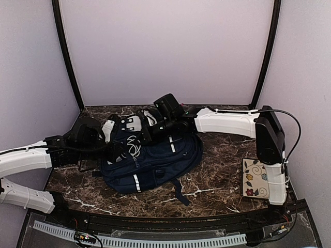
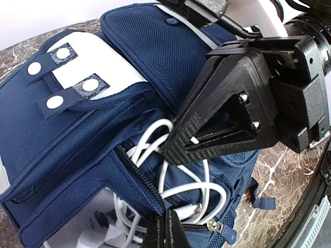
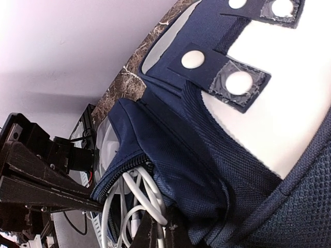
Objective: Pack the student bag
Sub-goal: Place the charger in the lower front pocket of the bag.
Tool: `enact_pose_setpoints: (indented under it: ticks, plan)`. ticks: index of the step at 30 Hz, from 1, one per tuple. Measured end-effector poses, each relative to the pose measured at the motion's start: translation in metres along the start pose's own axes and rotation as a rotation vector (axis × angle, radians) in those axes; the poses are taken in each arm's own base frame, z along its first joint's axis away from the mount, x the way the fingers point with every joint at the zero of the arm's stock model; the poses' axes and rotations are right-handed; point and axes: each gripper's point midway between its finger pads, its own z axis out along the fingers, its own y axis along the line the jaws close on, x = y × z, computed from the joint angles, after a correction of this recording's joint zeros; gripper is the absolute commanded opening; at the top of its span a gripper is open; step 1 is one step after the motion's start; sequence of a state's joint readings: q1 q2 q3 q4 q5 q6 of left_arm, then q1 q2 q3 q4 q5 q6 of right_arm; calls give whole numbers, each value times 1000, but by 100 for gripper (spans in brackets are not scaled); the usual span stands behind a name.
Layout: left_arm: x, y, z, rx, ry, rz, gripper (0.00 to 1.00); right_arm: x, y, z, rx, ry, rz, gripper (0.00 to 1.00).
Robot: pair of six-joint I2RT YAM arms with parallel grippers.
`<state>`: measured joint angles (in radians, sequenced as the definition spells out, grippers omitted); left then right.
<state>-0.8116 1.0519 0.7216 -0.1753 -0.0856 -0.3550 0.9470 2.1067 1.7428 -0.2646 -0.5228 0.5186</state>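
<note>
Toward the left of the table's [image 1: 220,173] middle, in the overhead view, lies the student bag [image 1: 155,161], flat on the dark marble top with its straps trailing toward the near edge. The left gripper [image 1: 117,150] reaches in from the left edge to the bag's left end. The right gripper [image 1: 144,135] comes across from the right edge and points down into the bag's far end, where a white cable [image 1: 133,145] shows in loops. A floral-patterned card [image 1: 255,178] lies at the right edge, just beside the right arm's base and well apart from the bag.

From the left wrist, the student bag [image 2: 77,147] fills most of the view, with its pale grey patch [image 2: 101,70] and snap tabs at upper left. A pocket gapes open along its zipper, and the white cable [image 2: 207,192] is coiled inside. The left gripper [image 2: 165,230] sits at the bottom edge, fingers clenched on the zippered lip of that opening. The right gripper [image 2: 171,150] hangs above, its fingers pressed together, tip down among the cable loops.

From the right wrist, the student bag [image 3: 207,157] shows the same open pocket. The right gripper [image 3: 160,233] is clenched, right beside the white cable [image 3: 137,192]; whether it pinches a strand I cannot tell. The left gripper [image 3: 96,199] meets the pocket's lip from the left.
</note>
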Motion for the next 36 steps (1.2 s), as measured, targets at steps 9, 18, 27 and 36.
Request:
enact_pose_setpoints:
  ticks: [9,18,27,36]
  plan:
    - [-7,-3,-6,2,15,53,0,11,22,22,-93,65,-47,0]
    - [-9,-2,-2,-4,35,78,0,4,22,52,-175,98,1,0]
    - [-7,11,-2,-46,17,19,0,2,20,49,-167,73,-27,27]
    - [8,20,7,-73,32,-39,0,6,14,-10,-26,45,-31,40]
